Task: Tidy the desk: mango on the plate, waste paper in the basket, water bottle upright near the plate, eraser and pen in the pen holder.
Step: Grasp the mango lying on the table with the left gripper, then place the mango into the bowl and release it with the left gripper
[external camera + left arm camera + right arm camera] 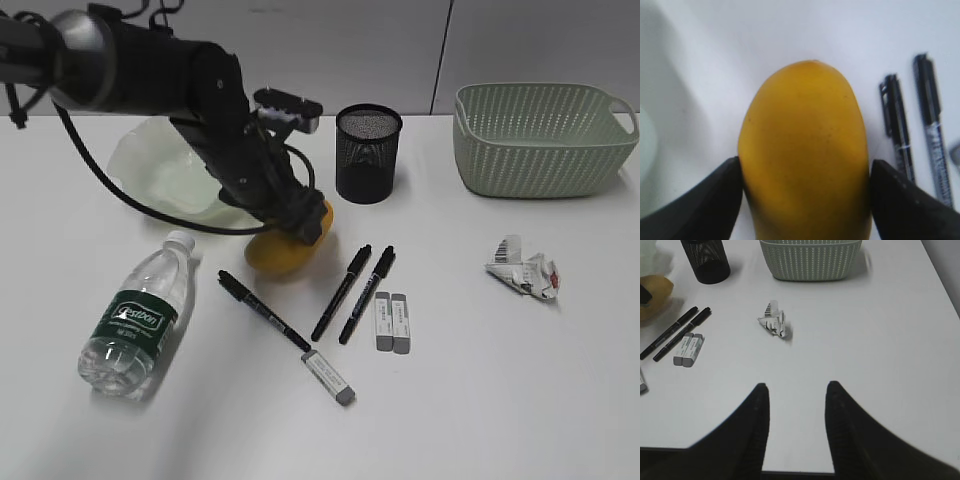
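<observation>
Left tool (805,200) clamped on the mango (285,245); right tool (796,405) parted and holding nothing.

Landmark: mango, held just above the white counter (480,400). Nearest the camera, the water bottle (135,315) lies on its side left of the mango, and one pen (265,312) with an eraser (328,377) touching its tip lies in front of the mango. Right of the mango: two more pens (355,292) side by side, then two erasers (392,322) just beside them. Well right of the mango sits the crumpled paper (522,268). In the left wrist view both fingers (700,210) press the mango's sides. The wavy plate (160,170) is just behind-left of the mango; the mesh cup (368,152) is behind-right. The basket (545,138) stands far right at the back.
</observation>
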You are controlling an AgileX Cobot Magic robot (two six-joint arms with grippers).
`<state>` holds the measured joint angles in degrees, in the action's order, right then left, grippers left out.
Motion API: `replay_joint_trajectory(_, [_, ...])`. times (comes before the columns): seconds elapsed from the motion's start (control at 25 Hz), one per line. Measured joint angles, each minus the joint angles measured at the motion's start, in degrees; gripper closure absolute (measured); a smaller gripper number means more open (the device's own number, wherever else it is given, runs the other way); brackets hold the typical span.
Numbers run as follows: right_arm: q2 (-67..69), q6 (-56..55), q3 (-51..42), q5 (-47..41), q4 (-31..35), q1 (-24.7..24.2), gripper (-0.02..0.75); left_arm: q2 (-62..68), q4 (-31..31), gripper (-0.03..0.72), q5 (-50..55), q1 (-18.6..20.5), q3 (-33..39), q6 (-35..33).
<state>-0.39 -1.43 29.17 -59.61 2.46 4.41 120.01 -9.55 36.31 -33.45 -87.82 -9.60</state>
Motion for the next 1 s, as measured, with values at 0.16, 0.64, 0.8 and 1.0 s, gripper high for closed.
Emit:
replay_joint_trajectory(0.16, [0.0, 0.0, 0.0, 0.0, 0.0, 0.0, 0.429, -9.8, -1.2, 0.123, -8.9, 1.0, -0.1, 0.0])
replay_joint_trajectory(0.64, [0.0, 0.0, 0.0, 0.0, 0.0, 0.0, 0.429, 2.2, 0.4, 0.123, -18.0, 15.6, -0.1, 0.0])
replay_joint_trajectory(0.8, [0.0, 0.0, 0.0, 0.0, 0.1, 0.0, 0.429, 4.6, 2.1, 0.12, -18.0, 15.5, -0.1, 0.0])
replay_joint_trajectory(1.0, [0.0, 0.0, 0.0, 0.0, 0.4, 0.0, 0.429, 4.2, 1.7, 0.031, -17.5, 15.4, -0.1, 0.0])
